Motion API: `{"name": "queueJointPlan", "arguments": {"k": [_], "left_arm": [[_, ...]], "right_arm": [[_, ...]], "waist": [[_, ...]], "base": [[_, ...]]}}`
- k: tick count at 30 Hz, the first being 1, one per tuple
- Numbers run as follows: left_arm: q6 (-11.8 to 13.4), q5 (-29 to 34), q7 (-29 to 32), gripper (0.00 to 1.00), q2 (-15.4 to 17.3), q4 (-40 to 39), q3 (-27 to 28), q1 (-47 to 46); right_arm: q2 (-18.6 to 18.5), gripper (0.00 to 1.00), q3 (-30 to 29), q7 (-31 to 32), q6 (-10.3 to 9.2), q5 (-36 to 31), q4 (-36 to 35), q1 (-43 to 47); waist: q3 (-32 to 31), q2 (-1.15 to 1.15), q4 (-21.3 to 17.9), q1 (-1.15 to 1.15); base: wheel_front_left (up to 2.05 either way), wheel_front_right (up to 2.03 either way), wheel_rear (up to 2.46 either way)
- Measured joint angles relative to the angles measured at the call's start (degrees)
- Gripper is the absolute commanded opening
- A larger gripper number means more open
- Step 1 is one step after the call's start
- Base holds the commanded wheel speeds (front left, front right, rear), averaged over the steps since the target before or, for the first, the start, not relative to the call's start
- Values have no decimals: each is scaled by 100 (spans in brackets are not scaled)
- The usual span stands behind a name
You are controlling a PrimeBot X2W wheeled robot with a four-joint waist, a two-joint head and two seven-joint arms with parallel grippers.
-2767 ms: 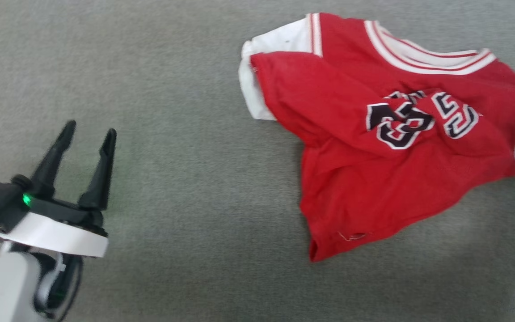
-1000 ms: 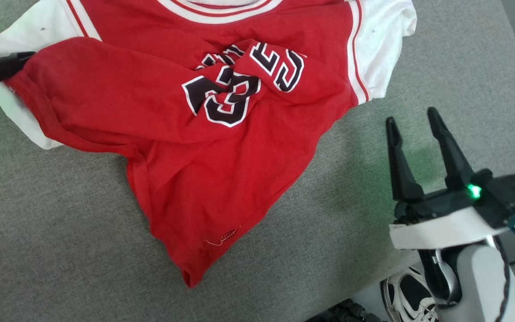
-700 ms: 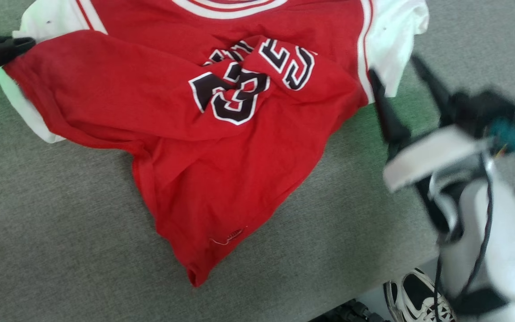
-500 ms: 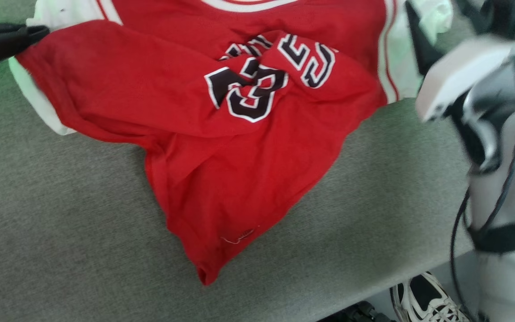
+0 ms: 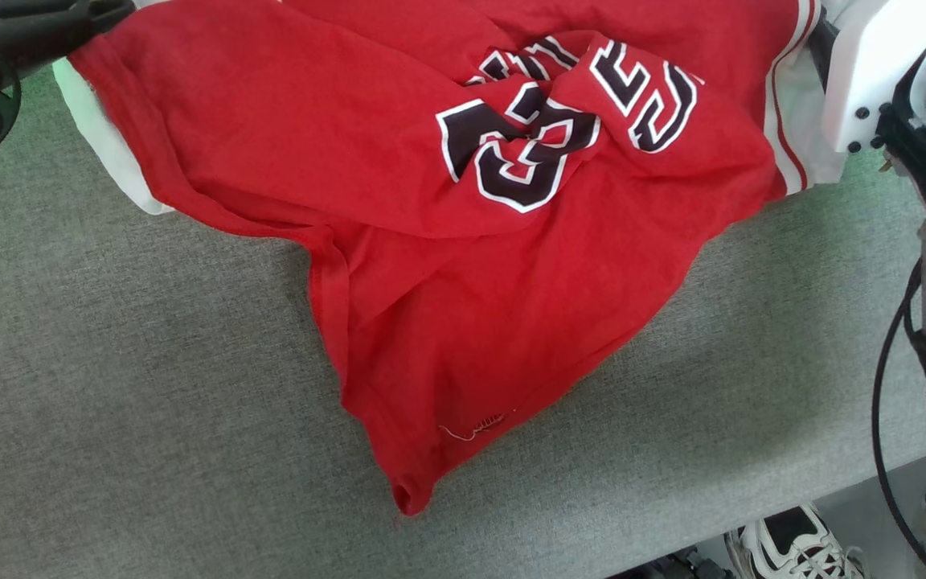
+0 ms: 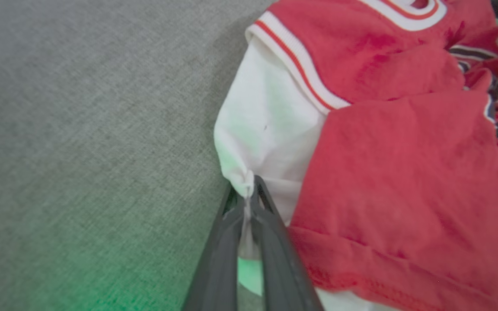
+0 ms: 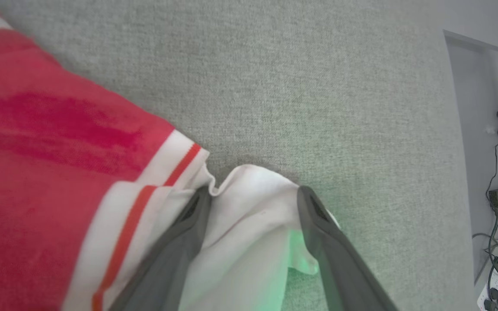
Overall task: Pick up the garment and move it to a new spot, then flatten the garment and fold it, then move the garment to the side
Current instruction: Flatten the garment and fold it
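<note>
**Barely started here**

The shirt lies rumpled on the bench. One white sleeve is pinched in the left tool; the right tool straddles the other, fingers apart. Moving, flattening, folding all left, I'd say.

Head view's top edge cuts off the collar of the garment and most of my left end effector. Fingers of my right end effector hide behind its wrist there. The printed number is crumpled, partly folded under. A shoe is cropped at the bottom.
</note>
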Motion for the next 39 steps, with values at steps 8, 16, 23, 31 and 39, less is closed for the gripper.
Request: {"name": "queueJointPlan", "arguments": {"k": [8,16,23,31,39], "left_arm": [[-1,-38,-67,0,32,-76,-76,-136],[1,-181,-476,0,-97,-19,-157,-160],[1,-565,-1303,0,-349,23,-58,-10],[1,-846,-2250,0,-490,132,343,253],[1,-422,-3370,0,-665,907,659,155]], "right_arm": [[137,25,-51,218,-23,71,111,-147],[282,0,-231,-65,-11,-108,135,-160],[254,0,-515,-818,3,-77,-203,-259],[205,0,-779,-943,3,-54,-525,-547],[444,0,-1290,-1726,3,-882,-67,-1694]], "waist": [[96,0,33,0],[-11,0,46,0],[-401,0,176,0],[-998,0,543,0],[-1188,0,1128,0]], "base": [[0,0,0],[0,0,0],[0,0,0],[0,0,0],[0,0,0]]}}
